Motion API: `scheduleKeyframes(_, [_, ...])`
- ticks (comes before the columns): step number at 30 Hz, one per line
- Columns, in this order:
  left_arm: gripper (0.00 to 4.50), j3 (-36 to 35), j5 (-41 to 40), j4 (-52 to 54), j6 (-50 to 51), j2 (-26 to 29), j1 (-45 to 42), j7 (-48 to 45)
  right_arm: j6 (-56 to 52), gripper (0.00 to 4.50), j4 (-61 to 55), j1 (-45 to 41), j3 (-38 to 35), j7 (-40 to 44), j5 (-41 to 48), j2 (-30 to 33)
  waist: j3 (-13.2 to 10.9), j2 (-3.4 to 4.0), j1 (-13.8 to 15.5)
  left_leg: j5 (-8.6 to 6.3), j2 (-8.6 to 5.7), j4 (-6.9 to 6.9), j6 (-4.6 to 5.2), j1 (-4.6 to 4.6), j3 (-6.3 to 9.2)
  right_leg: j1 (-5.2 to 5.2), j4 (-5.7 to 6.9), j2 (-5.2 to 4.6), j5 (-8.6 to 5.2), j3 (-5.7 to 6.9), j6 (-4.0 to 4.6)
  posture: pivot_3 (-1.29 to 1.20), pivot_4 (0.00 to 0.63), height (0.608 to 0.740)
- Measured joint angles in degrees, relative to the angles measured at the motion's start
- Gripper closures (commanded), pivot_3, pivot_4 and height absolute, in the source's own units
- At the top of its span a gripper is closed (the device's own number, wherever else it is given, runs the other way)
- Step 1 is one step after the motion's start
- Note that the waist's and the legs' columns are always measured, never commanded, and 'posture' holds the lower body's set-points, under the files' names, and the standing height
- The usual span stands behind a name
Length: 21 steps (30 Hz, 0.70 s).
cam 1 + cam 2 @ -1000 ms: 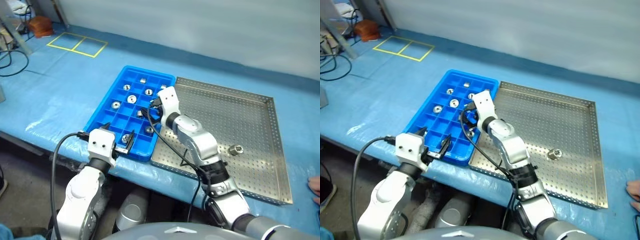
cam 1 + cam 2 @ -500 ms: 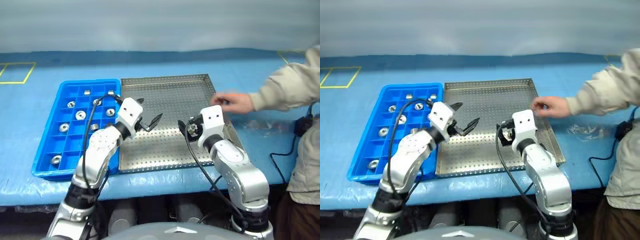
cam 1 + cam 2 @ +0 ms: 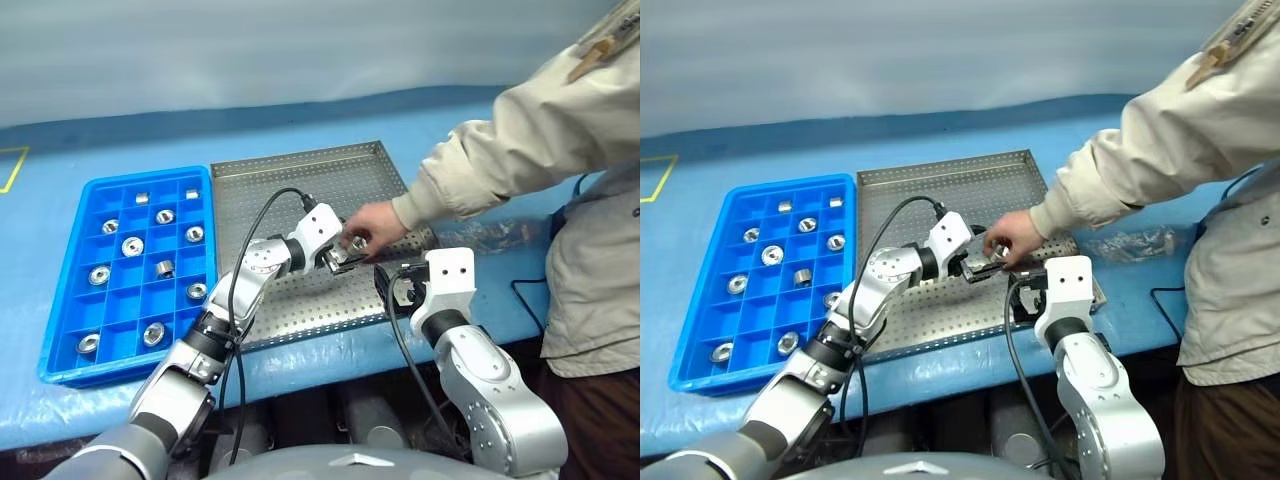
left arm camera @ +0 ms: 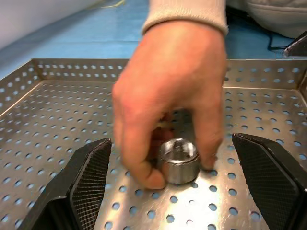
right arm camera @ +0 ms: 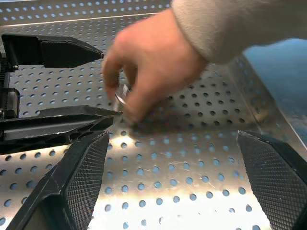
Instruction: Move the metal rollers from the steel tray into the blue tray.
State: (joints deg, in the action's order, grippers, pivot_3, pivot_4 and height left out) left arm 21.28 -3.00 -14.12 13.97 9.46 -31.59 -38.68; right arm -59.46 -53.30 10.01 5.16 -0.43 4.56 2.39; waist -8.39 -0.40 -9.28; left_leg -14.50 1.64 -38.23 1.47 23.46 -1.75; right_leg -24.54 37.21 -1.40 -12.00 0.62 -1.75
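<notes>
Over the steel tray [image 3: 300, 190], near its right side, a person's hand [image 4: 170, 96] pinches a metal roller [image 4: 179, 160] and holds it on or just above the perforated floor, squarely between the spread fingers of the left gripper [image 4: 180, 184], whose jaws stand wide apart and hold nothing. The right gripper [image 5: 175, 187] hangs near the tray's front right corner, jaws equally wide and empty, pointing across the floor toward the same hand. To the left, touching or just beside the steel tray, the blue tray [image 3: 60, 300] already carries about ten rollers [image 3: 132, 246] in separate compartments, so the task looks well advanced, with this roller the one now in hand. The step appears to be a fresh pick-up by the left arm: the next move calls for waiting until the hand lets go and clears away, then closing the fingers on the roller's sides without catching the person, lifting, and carrying it left to a free compartment. Whether the roller rests flat on the floor is hard to tell, though its top and near side show between the hand's fingers; from the head views it shows at the hand's fingers. The person's arm also covers part of the tray's right edge, so any roller there cannot be judged.
</notes>
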Motion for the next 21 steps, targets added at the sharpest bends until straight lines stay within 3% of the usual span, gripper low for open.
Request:
scheduleKeyframes(8, [0.11,-0.2,0.7,-2.1,-2.2,-0.5,-0.3,-0.8,0.0,0.01,-1.2,0.9,-0.1,-2.0,-0.2,-0.6,0.0,0.0,-4.1,0.05,0.0,0.01,0.08,0.0,-0.03,0.0,0.0,-0.04,0.05,-0.26,-0.1,-0.35,0.15,0.74])
scheduleKeyframes(21, [0.11,-1.1,0.6,-2.0,-2.2,-0.3,0.2,0.0,0.0,0.01,-1.1,0.1,0.3,-2.1,0.1,-0.5,0.0,0.0,-5.2,0.07,-0.02,0.01,0.11,-0.02,-0.09,0.0,0.0,-0.03,0.08,-0.42,-0.16,-0.31,0.15,0.74])
